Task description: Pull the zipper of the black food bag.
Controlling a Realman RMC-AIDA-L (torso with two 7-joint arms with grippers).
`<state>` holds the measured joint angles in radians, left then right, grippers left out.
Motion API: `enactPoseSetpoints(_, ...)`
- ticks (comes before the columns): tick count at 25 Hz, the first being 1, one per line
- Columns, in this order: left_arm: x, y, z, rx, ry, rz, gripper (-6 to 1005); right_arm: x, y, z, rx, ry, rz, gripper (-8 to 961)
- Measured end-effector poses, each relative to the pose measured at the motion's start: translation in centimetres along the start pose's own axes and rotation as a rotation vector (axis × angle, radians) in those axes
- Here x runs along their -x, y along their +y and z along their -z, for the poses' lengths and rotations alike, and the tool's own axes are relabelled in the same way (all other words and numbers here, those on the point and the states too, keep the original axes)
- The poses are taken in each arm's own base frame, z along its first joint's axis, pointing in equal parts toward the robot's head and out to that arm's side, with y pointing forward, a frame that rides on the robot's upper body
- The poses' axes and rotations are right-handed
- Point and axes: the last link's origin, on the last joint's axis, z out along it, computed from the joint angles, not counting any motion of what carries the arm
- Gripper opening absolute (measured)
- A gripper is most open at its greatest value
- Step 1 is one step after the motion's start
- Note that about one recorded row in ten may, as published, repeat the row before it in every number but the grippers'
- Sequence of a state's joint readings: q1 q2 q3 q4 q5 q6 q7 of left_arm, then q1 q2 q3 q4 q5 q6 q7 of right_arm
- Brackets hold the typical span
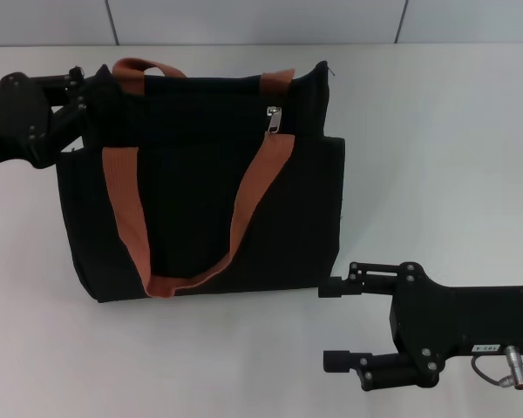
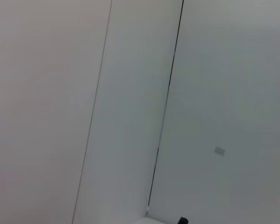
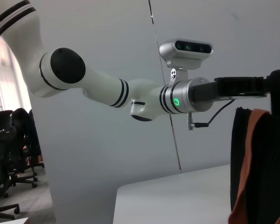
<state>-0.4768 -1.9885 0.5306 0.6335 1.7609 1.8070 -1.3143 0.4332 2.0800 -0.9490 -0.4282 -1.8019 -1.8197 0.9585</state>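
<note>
The black food bag [image 1: 200, 200] stands on the white table, one rust-orange strap [image 1: 126, 218] hanging down its front. The zipper [image 1: 275, 119], a small silver tab, sits on the top edge towards the bag's right end. My left gripper [image 1: 98, 89] is at the bag's top left corner and looks shut on the fabric there. It also shows in the right wrist view [image 3: 266, 87], reaching into the bag's edge [image 3: 256, 154]. My right gripper [image 1: 333, 323] is open and empty, low over the table in front of the bag's right corner, fingers pointing left.
The white table [image 1: 436, 157] stretches right of and in front of the bag. Grey wall panels stand behind it [image 2: 130, 93]. The left wrist view shows only the wall. Office chairs [image 3: 9, 140] stand far off beyond the table.
</note>
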Motion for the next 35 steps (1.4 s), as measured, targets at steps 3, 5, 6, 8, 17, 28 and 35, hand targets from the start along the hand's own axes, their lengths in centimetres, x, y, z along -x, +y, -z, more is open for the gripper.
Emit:
enactPoseSetpoints(3,0.0,-0.1,0.8,-0.015,-0.014,0.056,85,0.0,0.1,0.0,0.007,0.0,0.002,753)
enactPoseSetpoints(5,-0.1,-0.2,1.0,-0.018,-0.02,0.063,142,0.0,0.1,0.0,0.009,0.002,0.002,753)
enactPoseSetpoints(6,-0.3,-0.3,1.4,-0.016,-0.038,0.082,170,0.0,0.1,0.0,0.012,0.007,0.003,754)
enactPoseSetpoints(8,-1.0,-0.8,2.7,-0.012,-0.1,0.124,227,-0.2,0.1,0.0,0.017,0.023,0.017,754)
enactPoseSetpoints(17,-4.5,-1.7,6.7,-0.07,-0.14,0.118,555,-0.2,-0.6,-0.3,-0.007,0.039,0.036,753)
enactPoseSetpoints(28,-0.8,3.0,2.3,0.167,-0.011,0.042,832,0.0,-1.3,-1.1,-0.012,0.044,0.041,753)
enactPoseSetpoints(35,3.9,6.9,-0.2,0.345,-0.047,0.012,831,0.1,-1.5,-1.5,-0.005,0.045,0.036,753)
